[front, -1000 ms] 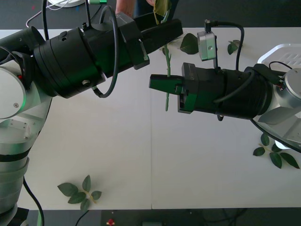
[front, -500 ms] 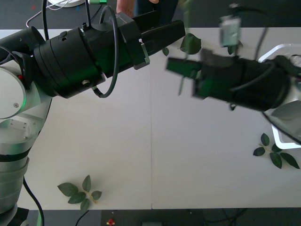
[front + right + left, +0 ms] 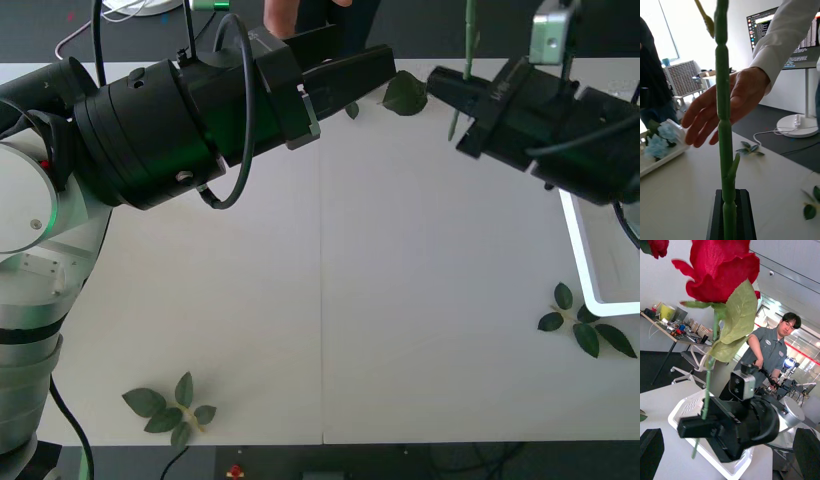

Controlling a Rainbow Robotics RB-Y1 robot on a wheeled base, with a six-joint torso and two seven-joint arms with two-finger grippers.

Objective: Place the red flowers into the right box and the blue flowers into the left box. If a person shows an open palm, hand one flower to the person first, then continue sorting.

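Our right hand (image 3: 452,88) is clamped on the stem of a red rose (image 3: 717,272), which stands upright, bloom above the hand and stem tip just below it. The left wrist view shows the bloom and the white tray (image 3: 685,410) beneath the hand; the right wrist view shows a person's open palm (image 3: 728,103) just past the stem, and blue flowers (image 3: 658,140) in the far tray. Our left hand (image 3: 375,62) hangs nearby, fingers spread, holding nothing, over open surface (image 3: 400,300).
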